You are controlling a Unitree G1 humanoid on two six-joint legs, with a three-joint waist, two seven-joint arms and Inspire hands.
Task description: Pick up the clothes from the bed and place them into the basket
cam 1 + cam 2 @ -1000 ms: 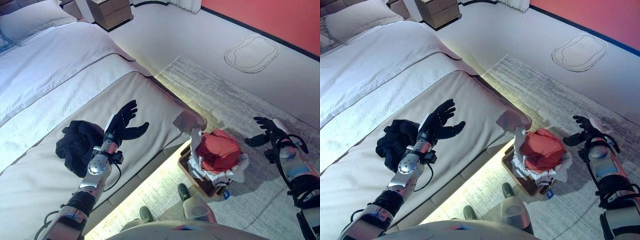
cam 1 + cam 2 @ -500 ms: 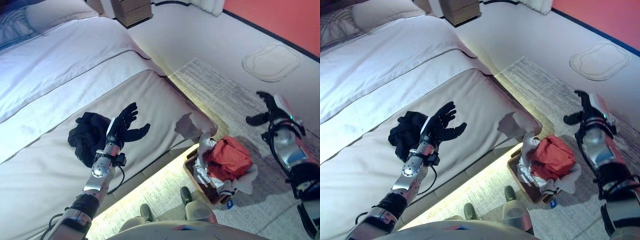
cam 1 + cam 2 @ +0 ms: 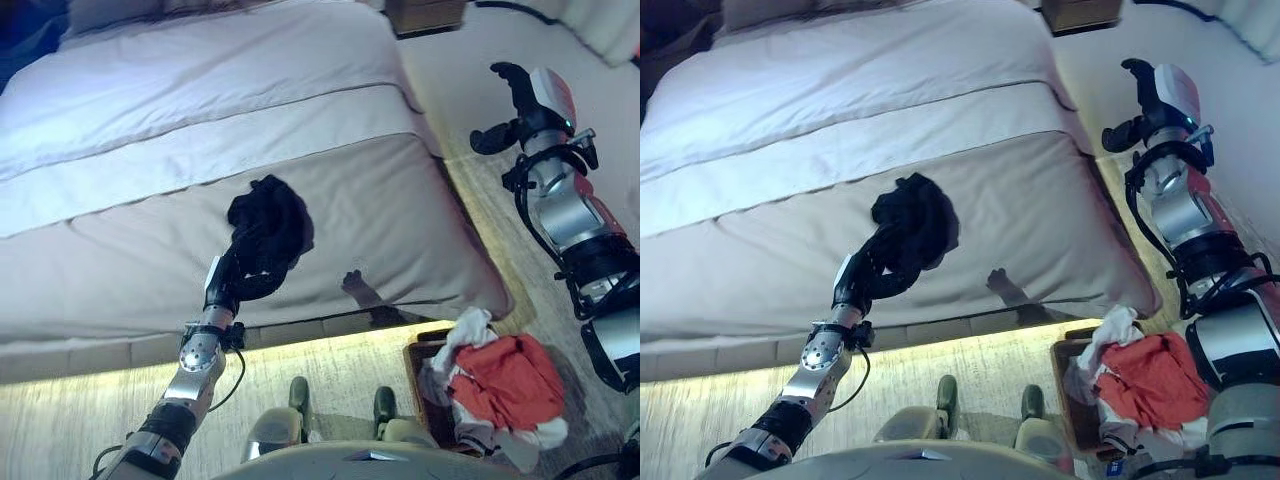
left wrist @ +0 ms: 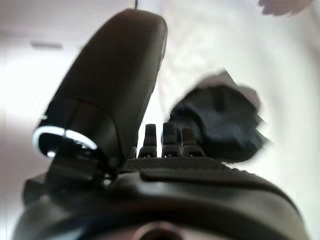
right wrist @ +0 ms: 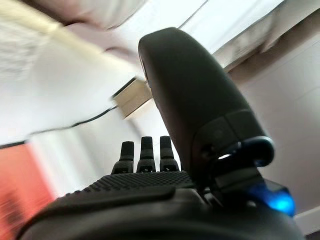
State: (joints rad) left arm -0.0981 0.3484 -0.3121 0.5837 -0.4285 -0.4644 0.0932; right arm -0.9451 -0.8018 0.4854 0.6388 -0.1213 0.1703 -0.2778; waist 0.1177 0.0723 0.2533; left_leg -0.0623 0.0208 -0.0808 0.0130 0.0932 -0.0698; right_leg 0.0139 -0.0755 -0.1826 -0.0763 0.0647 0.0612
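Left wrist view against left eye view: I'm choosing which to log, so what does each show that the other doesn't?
Only the left wrist view shows the left robot hand from behind, fingers straight toward the black garment. Only the left eye view shows the basket with its red cloth on the floor, and the raised right robot hand. Both show the black garment lying on the bed.

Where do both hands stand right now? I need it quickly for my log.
Left hand: open, fingers reaching at the black clothes on the bed, nothing held.
Right hand: open, empty, raised beside the bed.
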